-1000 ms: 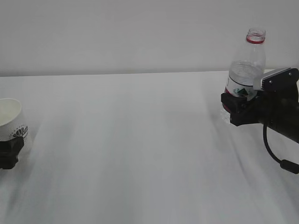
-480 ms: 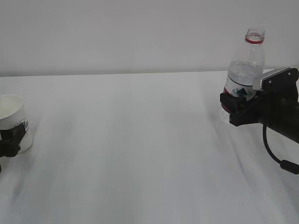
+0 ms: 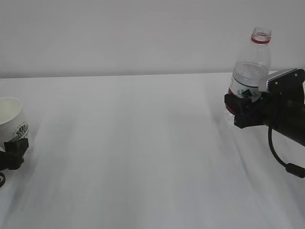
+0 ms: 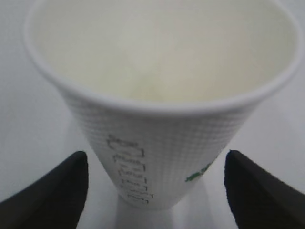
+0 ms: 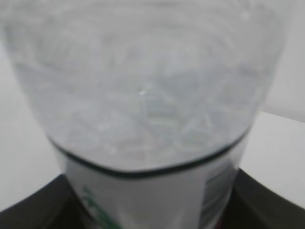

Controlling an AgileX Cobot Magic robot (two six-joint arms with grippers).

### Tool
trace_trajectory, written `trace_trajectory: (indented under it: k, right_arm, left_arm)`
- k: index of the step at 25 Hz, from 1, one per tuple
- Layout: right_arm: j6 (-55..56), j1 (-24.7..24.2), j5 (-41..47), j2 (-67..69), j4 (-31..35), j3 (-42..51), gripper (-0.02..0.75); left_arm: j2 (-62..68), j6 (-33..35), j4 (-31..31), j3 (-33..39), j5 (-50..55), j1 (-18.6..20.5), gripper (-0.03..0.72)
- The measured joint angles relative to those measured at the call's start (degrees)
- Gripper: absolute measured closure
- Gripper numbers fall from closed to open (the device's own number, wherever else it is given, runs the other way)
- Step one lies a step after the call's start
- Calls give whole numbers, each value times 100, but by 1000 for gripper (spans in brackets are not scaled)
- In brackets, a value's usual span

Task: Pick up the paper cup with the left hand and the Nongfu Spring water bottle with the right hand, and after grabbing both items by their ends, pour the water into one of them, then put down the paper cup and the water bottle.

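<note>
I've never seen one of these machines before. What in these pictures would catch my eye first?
Probably the Nongfu Spring water bottle, clear and uncapped with a red neck ring, standing upright at the far right of the white table with the right hand clamped around its lower part. At the far left edge stands the paper cup, with the left hand spread open either side of its base, not touching it.

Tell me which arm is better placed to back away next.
Left. Its gripper stands open, fingers clear of the upright paper cup; the right gripper is shut on the Nongfu Spring water bottle.
</note>
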Motion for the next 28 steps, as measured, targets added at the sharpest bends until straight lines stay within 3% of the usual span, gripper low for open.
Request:
trace_trajectory:
  k: [28]
  right_arm:
    - [58, 0, 0, 0, -143, 0, 265]
  left_arm:
    - [125, 0, -166, -577, 0, 0, 22]
